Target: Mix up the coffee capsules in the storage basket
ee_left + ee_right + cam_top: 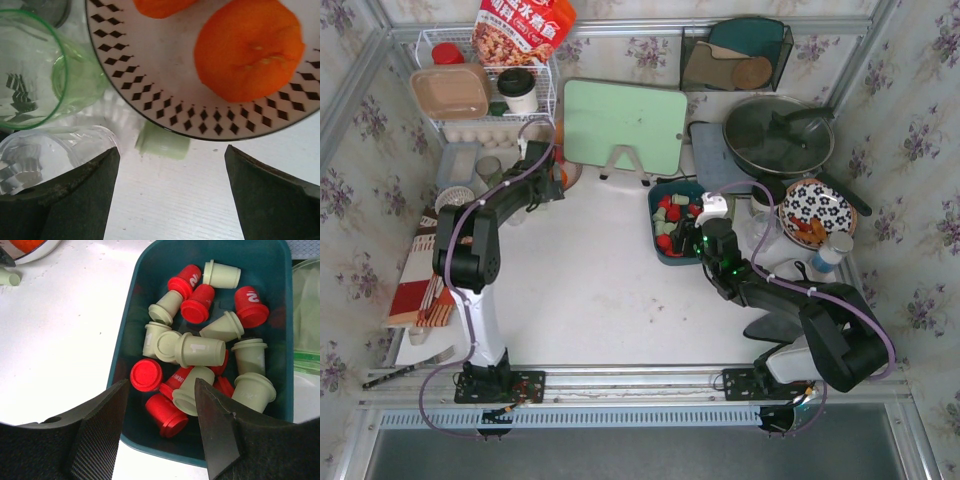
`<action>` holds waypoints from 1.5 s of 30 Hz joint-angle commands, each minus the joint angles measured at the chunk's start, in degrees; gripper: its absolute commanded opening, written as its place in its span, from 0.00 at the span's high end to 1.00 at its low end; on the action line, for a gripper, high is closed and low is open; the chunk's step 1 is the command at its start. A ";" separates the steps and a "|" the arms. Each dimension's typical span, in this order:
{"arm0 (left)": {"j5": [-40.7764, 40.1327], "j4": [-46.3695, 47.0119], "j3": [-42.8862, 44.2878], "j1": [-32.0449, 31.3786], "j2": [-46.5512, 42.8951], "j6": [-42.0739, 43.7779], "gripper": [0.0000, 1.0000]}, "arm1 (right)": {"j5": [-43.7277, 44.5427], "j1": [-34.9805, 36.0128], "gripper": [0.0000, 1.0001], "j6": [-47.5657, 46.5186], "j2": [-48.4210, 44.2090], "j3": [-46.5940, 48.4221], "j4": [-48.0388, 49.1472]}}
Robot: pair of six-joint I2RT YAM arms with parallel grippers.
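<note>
Well, left gripper (171,152): fingers spread wide, hovering over the stray mint capsule (162,145), gripping nothing.
Stray mint capsule: lies on its side on the white table (190,210), against the rim of the diamond-patterned plate (150,65) holding oranges (248,50).
Right gripper (161,382): fingers apart above the near end of the storage basket (129,332), holding nothing.
Coffee capsules (200,350): red and mint, jumbled in the teal basket.
</note>
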 commanded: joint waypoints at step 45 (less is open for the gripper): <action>4.90 -9.65 5.41 2.94 1.13 -1.39 0.23 | -6.08 0.08 0.38 0.45 -1.77 0.35 2.58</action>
